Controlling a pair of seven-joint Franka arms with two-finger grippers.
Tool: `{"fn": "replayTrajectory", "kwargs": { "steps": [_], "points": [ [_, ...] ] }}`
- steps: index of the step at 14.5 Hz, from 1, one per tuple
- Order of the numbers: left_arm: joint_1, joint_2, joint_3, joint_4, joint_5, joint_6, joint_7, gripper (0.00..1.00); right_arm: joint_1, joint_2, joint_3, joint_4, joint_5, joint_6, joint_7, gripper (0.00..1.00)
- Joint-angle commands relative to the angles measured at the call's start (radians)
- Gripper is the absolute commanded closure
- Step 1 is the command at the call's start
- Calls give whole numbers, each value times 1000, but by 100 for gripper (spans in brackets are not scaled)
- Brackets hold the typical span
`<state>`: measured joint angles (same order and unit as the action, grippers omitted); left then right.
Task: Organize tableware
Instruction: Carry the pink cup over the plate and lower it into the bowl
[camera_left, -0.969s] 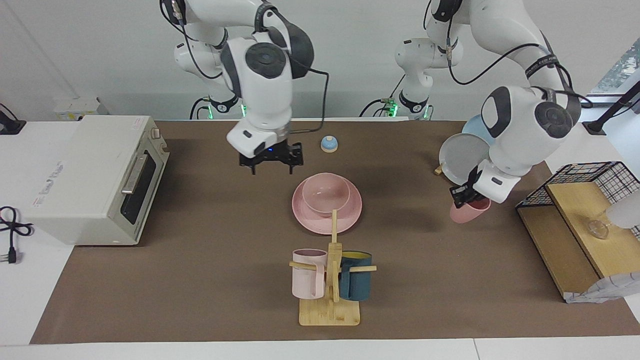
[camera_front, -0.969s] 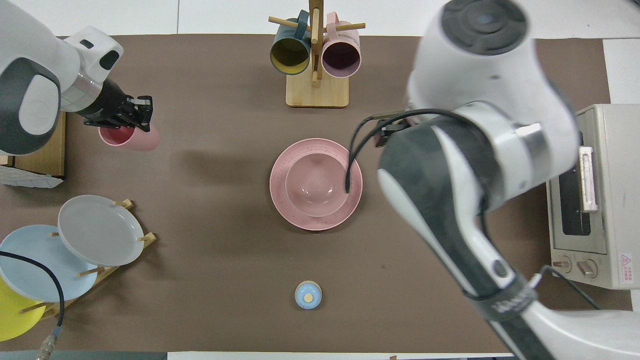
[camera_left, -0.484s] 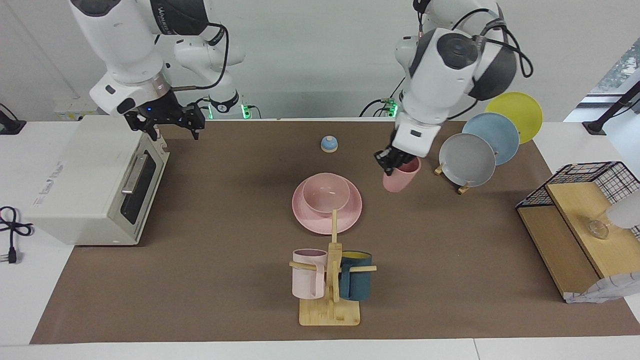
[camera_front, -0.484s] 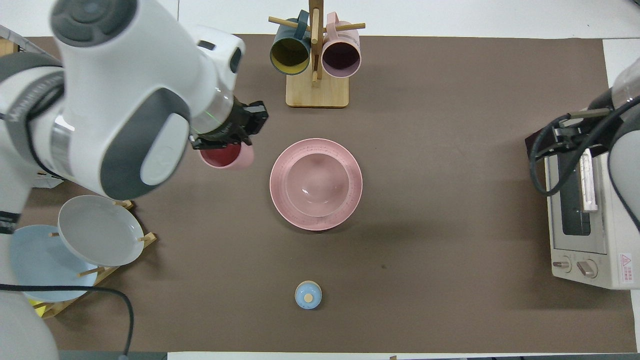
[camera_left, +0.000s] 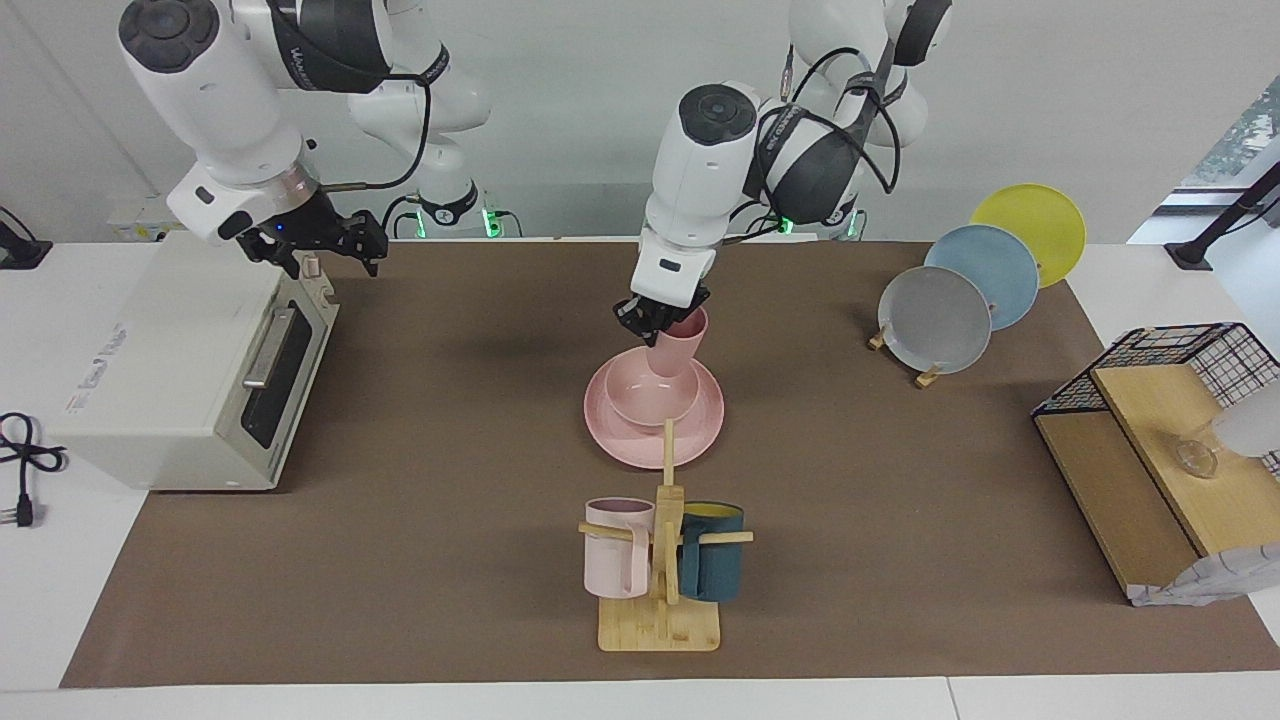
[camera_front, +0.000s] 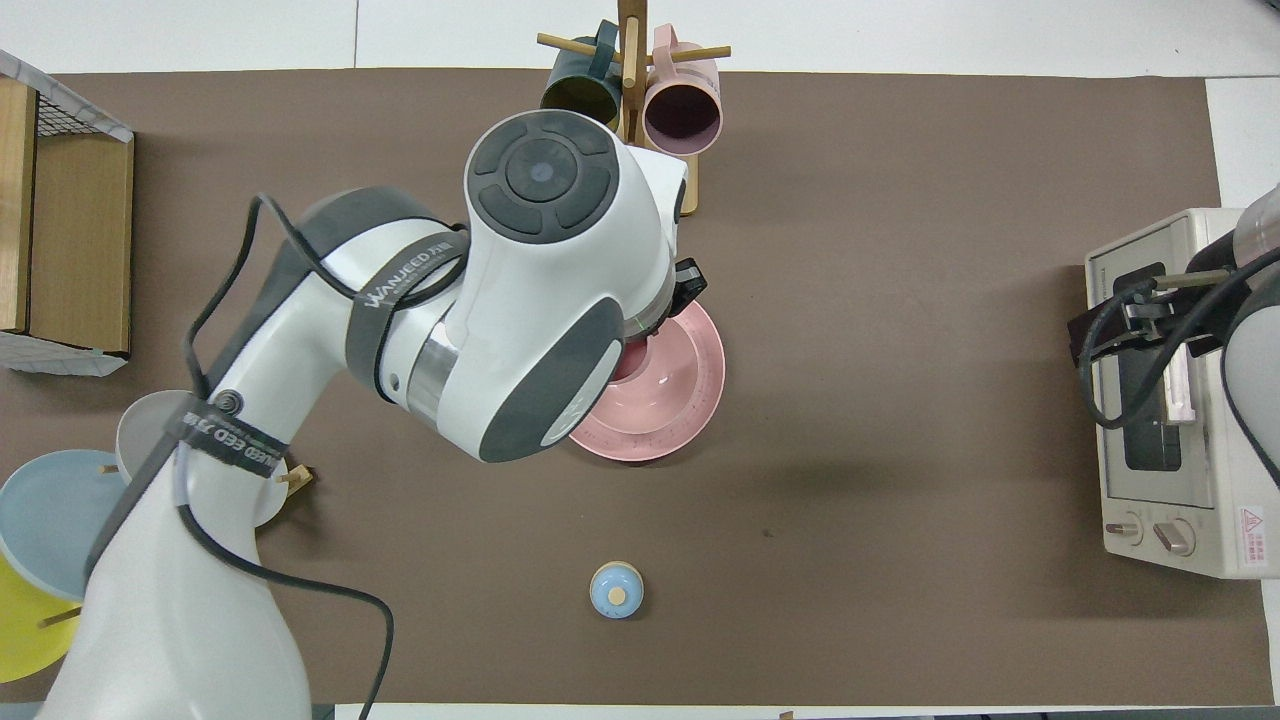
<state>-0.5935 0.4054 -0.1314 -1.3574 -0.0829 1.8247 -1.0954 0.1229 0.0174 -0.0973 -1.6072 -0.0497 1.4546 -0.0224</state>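
My left gripper (camera_left: 660, 318), pinching the pink cup (camera_left: 678, 342), has carried it from beside the plate rack (camera_left: 905, 345) to over the bowl (camera_left: 650, 392) on the plate (camera_left: 610, 435); nesting seems imminent. My right gripper (camera_left: 312, 245) waits, spread, over the oven (camera_left: 180, 360).

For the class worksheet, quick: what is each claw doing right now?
Left claw: shut on the pink cup, over the pink bowl.
Right claw: holding nothing, waiting over the toaster oven; wide open.

You can read "WANJEED" on the black band (camera_front: 410, 272) around the left arm's forearm. A red warning-triangle label (camera_front: 1251, 527) sits on the toaster oven (camera_front: 1215, 540), its wording unreadable.
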Motion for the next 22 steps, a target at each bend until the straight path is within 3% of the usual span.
{"fn": "replayTrajectory", "kwargs": {
  "steps": [1,8,12,19,20,21,22],
  "points": [
    [-40,-2,21,-86,-5,83,-46,100,-26,-37,11,-57,14,49,-2,0],
    [-55,3,22,-192,43,186,-70,100,-84,-31,37,-51,19,67,-42,0],
    [-60,26,22,-200,58,205,-90,100,-118,-22,51,-43,31,87,-140,0],
    [-69,44,22,-218,86,225,-90,100,-117,-24,48,-42,31,67,-123,0],
    [-69,44,22,-218,86,222,-90,42,-112,-24,44,-42,31,67,-120,0],
    [-69,43,22,-215,86,211,-92,0,-108,-24,41,-42,31,70,-117,0],
    [-69,43,22,-209,86,206,-92,0,-105,-22,42,-40,30,70,-93,0]
  ]
}}
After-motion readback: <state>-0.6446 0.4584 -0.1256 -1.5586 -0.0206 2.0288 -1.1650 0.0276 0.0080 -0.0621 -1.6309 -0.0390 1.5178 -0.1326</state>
